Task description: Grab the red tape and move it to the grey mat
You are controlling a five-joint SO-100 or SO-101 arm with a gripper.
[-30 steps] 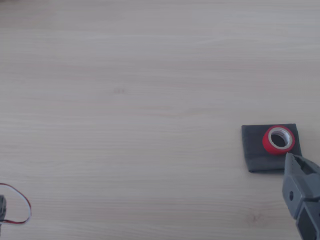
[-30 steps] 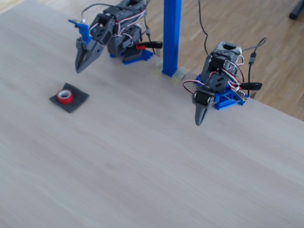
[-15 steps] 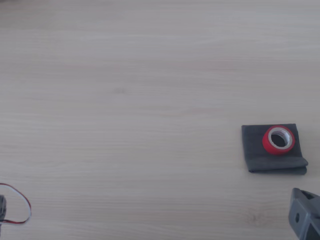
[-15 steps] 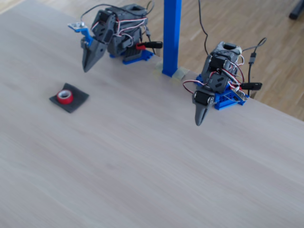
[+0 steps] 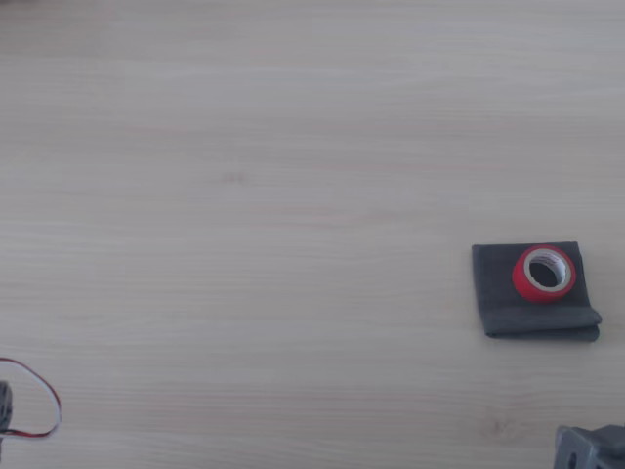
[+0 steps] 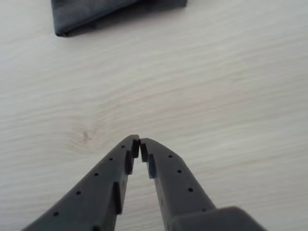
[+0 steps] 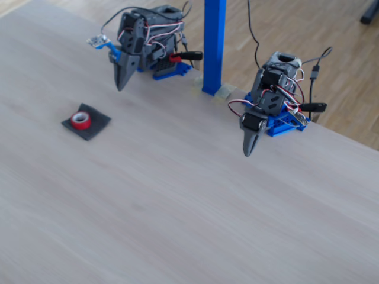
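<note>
Pincer: tips together, empty, near the grey mat
Red tape: sits on mat, off-centre
Risk: probably only bumping it off if the arm swings back

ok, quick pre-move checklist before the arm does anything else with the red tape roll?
1. Small red tape roll on dark grey folded cloth mat: ok.
2. Roll fully inside mat edges, overhead-like other view: ok.
3. Roll lying flat, core up: ok.
4. Dark two-finger gripper clear of roll, nothing held: ok.
5. Jaws closed, tips nearly touching: ok.
6. Pale wooden table between gripper and mat, wrist view: ok.
</note>
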